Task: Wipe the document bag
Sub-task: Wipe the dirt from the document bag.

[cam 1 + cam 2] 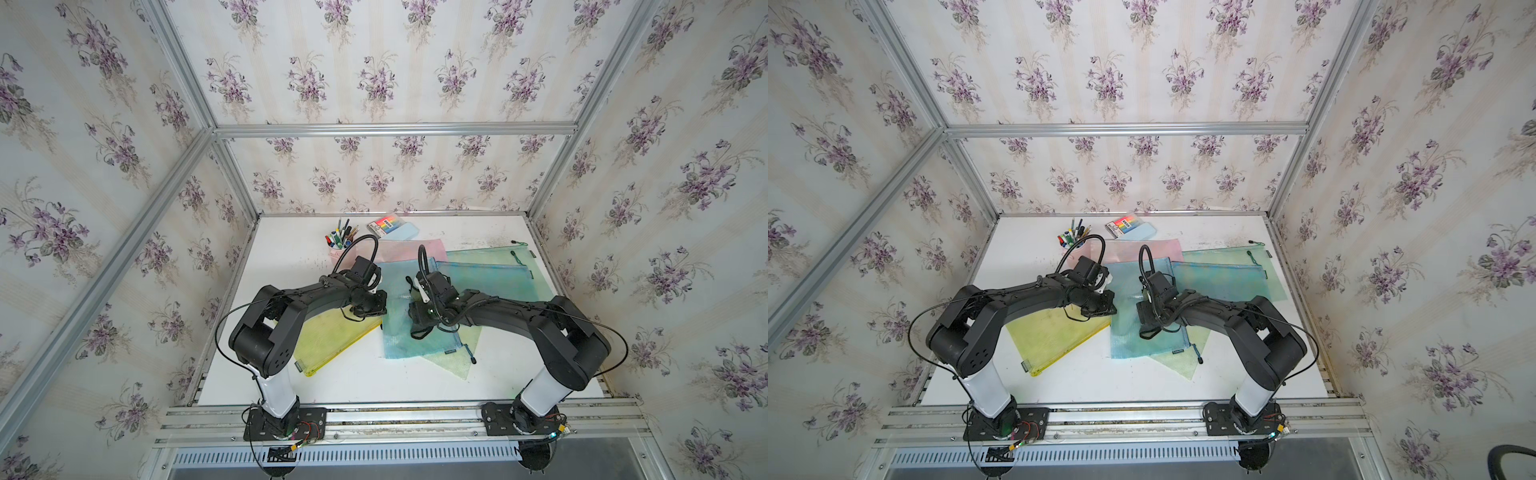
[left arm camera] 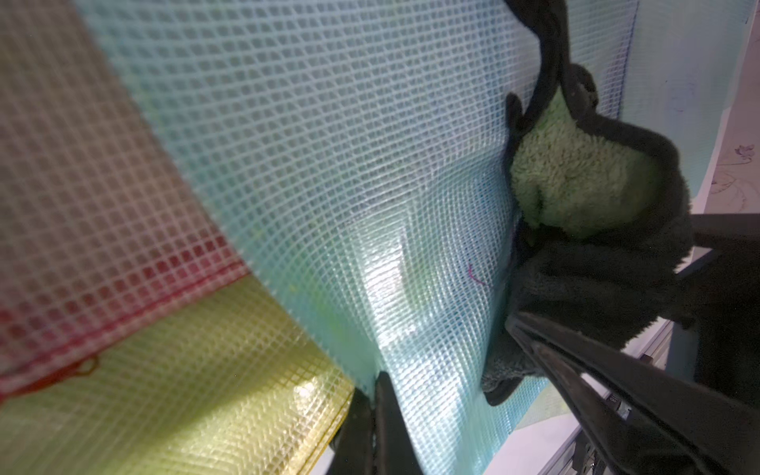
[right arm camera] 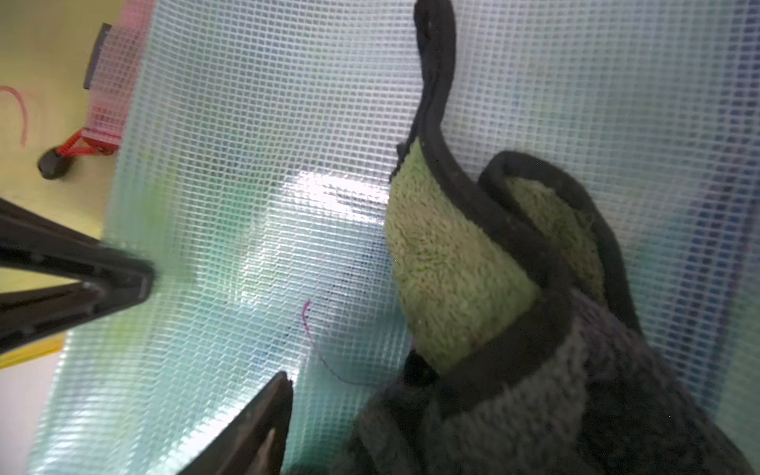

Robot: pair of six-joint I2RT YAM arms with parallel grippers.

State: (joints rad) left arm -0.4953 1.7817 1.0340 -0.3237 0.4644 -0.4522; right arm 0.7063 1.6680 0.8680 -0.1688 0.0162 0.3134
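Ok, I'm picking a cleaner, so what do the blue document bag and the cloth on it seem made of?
The blue document bag looks like soft translucent plastic with a white mesh grid inside; it is glossy, since it shows glare and buckles. The cloth is probably terry or microfibre, matte: fuzzy green pile, dark grey back, black bound edge.

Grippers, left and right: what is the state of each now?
Left gripper: shut on the edge of the blue document bag.
Right gripper: part open, holding the bunched cloth between its fingers.
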